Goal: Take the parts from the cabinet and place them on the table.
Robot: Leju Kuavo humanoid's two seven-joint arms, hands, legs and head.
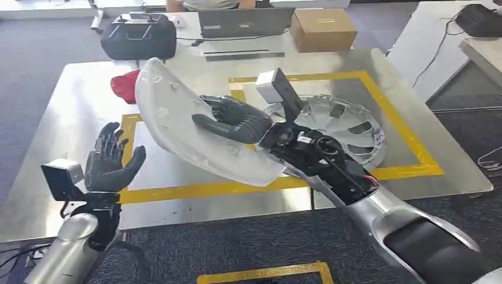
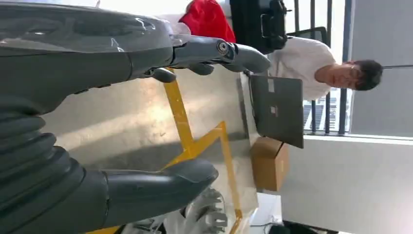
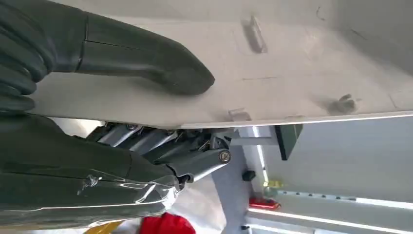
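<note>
My right hand grips a large white curved plastic panel above the middle of the steel table. In the right wrist view the thumb presses on the panel's inner face and the fingers clamp its edge from the other side. A silver wheel cover lies on the table inside the yellow tape rectangle, partly under my right forearm. My left hand is raised at the table's near left with its fingers apart, holding nothing; it also shows in the left wrist view.
A red cloth lies behind the panel at the table's far left. Beyond the table stand a black bag, a laptop and a cardboard box. A person sits at the laptop. Yellow floor tape runs near me.
</note>
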